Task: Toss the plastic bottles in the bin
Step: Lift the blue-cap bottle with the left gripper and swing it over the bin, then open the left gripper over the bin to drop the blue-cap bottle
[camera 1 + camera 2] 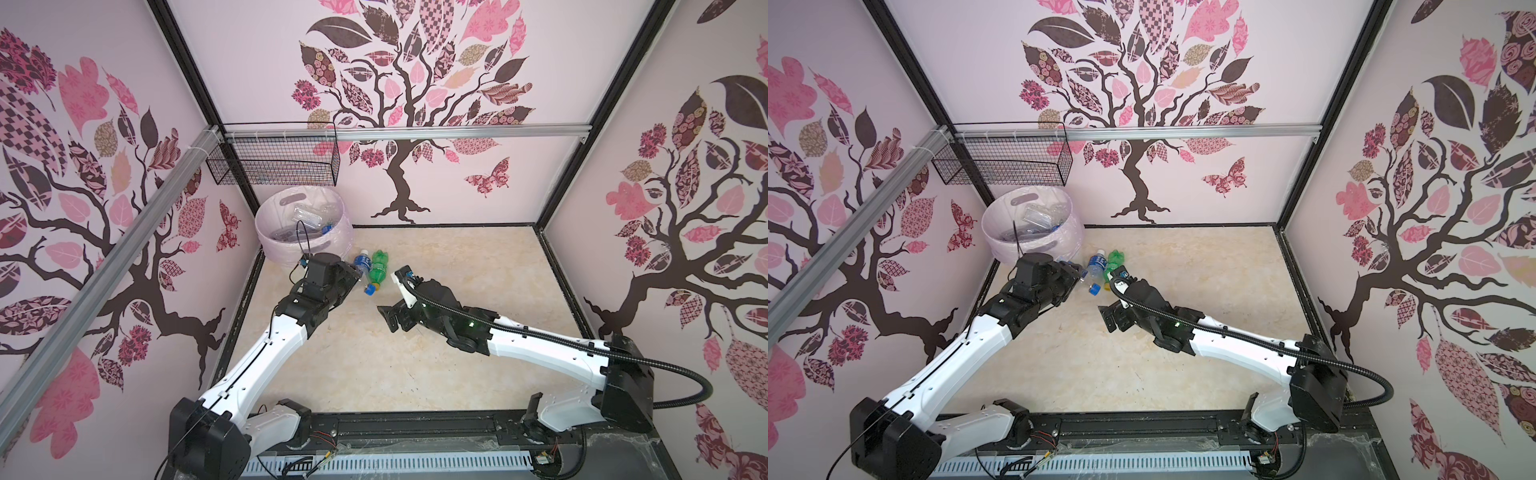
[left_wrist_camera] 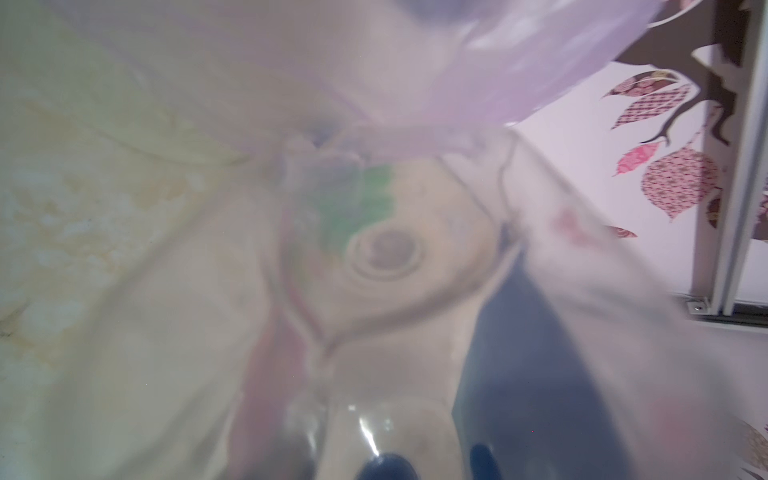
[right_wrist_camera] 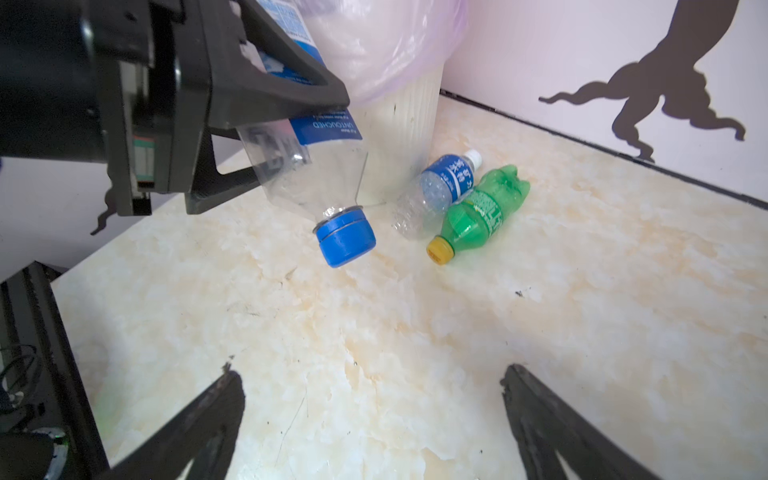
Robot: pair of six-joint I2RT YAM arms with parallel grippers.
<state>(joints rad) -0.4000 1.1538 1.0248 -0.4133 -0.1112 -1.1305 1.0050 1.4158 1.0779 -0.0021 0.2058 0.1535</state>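
Right wrist view: left claw [image 3: 299, 137] pinches bottle [image 3: 316, 178] cap-down; slippage could drop it short of bin [image 3: 407, 124]; right claw [image 3: 370, 374] wide open, empty.

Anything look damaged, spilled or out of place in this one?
On the table beside the bin, the white-capped clear bottle looks crumpled and the green bottle dented. The left gripper holds a blue-capped bottle cap-down. No spill shows.

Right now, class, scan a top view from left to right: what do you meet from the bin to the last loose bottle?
The bin → left gripper, gripping a blue-capped bottle → white-capped clear bottle → green bottle. The right gripper overlaps the green bottle, so it is left out.
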